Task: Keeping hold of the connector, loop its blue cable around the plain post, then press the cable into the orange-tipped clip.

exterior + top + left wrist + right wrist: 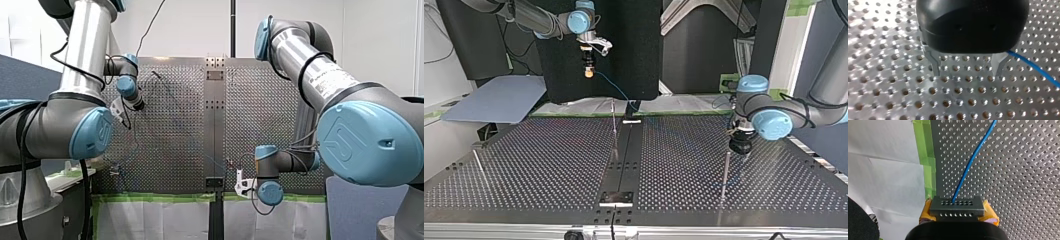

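My right gripper (958,211) has its yellow pads (926,211) shut on a dark connector block (956,205). The blue cable (973,157) leaves the block and runs ahead over the perforated table (1023,182). In the top view this gripper (588,72) hangs above the table's far edge, and the cable (616,90) slopes down toward a thin post (614,125) by the centre strip. My left gripper (966,71) is open just above the plate with nothing between its metal fingers (935,66); the cable (1035,67) passes beside one finger. A second thin post (725,170) stands beside the left gripper (740,149).
A third thin post (476,160) stands near the top view's left edge. A dark centre strip (624,160) divides the table. Green tape (928,157) and white sheeting (885,170) line the edge by the right gripper. Post tips are too small to tell their colour.
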